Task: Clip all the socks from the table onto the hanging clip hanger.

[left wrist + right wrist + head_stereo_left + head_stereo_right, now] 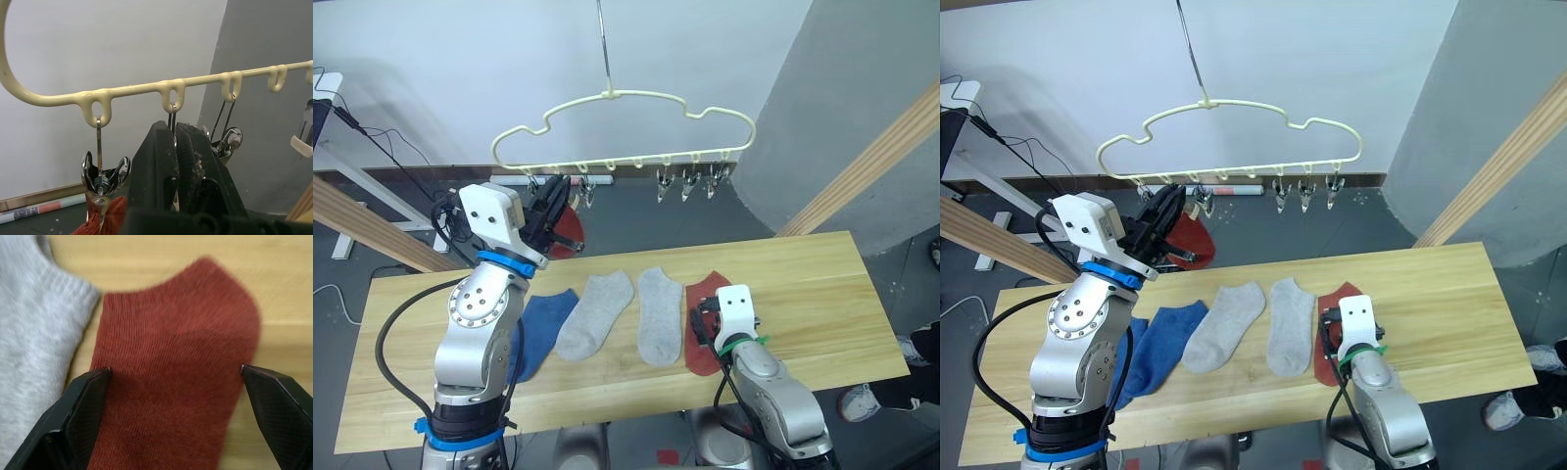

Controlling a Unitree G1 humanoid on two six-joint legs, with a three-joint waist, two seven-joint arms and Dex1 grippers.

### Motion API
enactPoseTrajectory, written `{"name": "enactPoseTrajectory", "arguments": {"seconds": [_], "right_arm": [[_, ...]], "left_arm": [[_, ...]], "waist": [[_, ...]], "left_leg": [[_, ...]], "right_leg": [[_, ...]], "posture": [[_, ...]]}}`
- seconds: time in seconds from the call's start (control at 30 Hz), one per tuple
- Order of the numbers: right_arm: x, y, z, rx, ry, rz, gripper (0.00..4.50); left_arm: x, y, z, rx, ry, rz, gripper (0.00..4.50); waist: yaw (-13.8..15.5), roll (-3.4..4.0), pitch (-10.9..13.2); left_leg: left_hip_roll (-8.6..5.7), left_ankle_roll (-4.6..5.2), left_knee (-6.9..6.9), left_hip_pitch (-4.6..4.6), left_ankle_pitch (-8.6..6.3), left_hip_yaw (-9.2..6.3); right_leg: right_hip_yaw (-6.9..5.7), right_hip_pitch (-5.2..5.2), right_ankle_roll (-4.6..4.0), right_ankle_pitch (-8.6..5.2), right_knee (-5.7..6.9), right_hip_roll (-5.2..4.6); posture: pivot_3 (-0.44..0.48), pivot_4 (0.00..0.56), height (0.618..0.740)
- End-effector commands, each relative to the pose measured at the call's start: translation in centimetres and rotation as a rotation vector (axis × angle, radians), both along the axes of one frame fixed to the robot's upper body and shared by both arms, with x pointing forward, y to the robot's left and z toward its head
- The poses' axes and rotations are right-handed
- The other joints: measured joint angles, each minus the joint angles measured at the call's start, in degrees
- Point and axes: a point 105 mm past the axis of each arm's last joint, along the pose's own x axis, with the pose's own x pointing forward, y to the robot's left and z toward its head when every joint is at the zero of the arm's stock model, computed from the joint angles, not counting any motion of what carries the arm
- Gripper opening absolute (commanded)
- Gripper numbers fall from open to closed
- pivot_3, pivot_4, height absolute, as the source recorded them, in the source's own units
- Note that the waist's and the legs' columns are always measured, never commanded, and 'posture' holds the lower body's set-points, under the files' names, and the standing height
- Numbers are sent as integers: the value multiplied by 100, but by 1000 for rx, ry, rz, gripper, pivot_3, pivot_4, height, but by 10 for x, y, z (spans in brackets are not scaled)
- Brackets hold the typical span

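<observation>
The worktop (822,294) carries five socks in a row along its middle, two blue (543,328), two grey (597,313), and rust-red (705,328) nearest the right edge, while the clip hanger (626,127) hangs above the far edge, one red sock (570,230) clipped at its left end. Left gripper (174,142), fingers pressed together, noses at a clip (172,110). Right gripper (176,377), fingers wide apart, straddles the red sock's width; I'd drop straight and pinch near the cuff.

The left pincer (551,201) covers part of the hanging red sock (570,230); one blue sock (540,331) lies half behind that arm.
</observation>
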Motion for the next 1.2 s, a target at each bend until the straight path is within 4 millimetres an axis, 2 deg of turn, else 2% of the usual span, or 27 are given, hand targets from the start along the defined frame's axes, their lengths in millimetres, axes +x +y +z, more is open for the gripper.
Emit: {"name": "enactPoseTrajectory", "arguments": {"seconds": [0.03,0.1,0.33,0.4,0.43,0.47,0.57,0.6,0.7,0.77,0.83,1.03,1.2], "right_arm": [[-7,-3,-13,16,57,-2,4295],[-9,-4,-16,17,71,6,3879],[-7,-9,-12,-21,47,21,1431],[-4,-13,-7,-15,35,18,699],[1,-14,4,-23,0,48,243],[4,-15,12,-31,-25,72,26],[10,-11,33,-67,-94,195,26],[12,0,52,-118,-170,349,26],[5,27,88,-269,-331,725,26],[0,40,99,-344,-403,914,26],[-4,48,103,-376,-446,1019,26],[-7,78,115,-393,-580,1199,26],[4,95,123,-381,-639,1212,26]], "left_arm": [[-10,-3,11,5,-43,-29,0],[-10,-2,9,0,-28,-38,0],[-10,-2,8,-1,-5,-60,0],[-9,-2,8,-12,8,-75,0],[-10,-3,8,-28,22,-92,0],[-10,-4,8,-40,32,-104,0],[-11,-6,10,-53,50,-138,0],[-12,-6,12,-59,61,-161,0],[-12,-7,17,-87,91,-212,0],[-11,-9,21,-119,109,-235,0],[-10,-10,24,-139,121,-248,0],[-14,-18,27,-162,149,-298,0],[-16,-20,28,-174,166,-321,0]], "waist": [[0,0,0],[0,0,0],[-3,0,0],[-2,0,0],[-2,0,0],[-2,2,3],[-3,1,12],[-13,2,28],[-31,1,109],[-26,-2,128],[-14,-3,130],[-5,-10,136],[24,-17,141]], "left_leg": [[0,0,0,0,0,0],[0,0,1,0,0,0],[2,0,0,4,0,-1],[2,0,0,4,0,0],[2,0,0,4,0,0],[2,0,1,3,0,1],[1,0,2,3,0,7],[-1,0,2,3,0,7],[-13,1,3,10,1,23],[-12,0,4,14,1,24],[9,0,-3,16,0,15],[10,-14,3,7,-9,20],[10,-14,7,7,-8,14]], "right_leg": [[0,0,0,0,0,0],[0,0,2,-1,1,0],[0,0,14,-8,2,8],[0,0,15,-9,1,8],[1,0,15,-9,1,8],[2,0,15,-9,0,8],[10,0,17,-8,-1,7],[10,0,17,-8,-1,7],[22,0,28,-1,-1,10],[23,0,29,3,-2,31],[15,0,28,2,-4,54],[23,-2,-5,22,-8,34],[19,-1,-7,23,-3,26]], "posture": [[-219,408,740],[-218,407,740],[-218,408,740],[-223,411,740],[-223,411,740],[-223,411,740],[-229,414,740],[-231,414,740],[-235,417,740],[-234,416,740],[-233,415,740],[-229,411,740],[-225,407,740]]}}
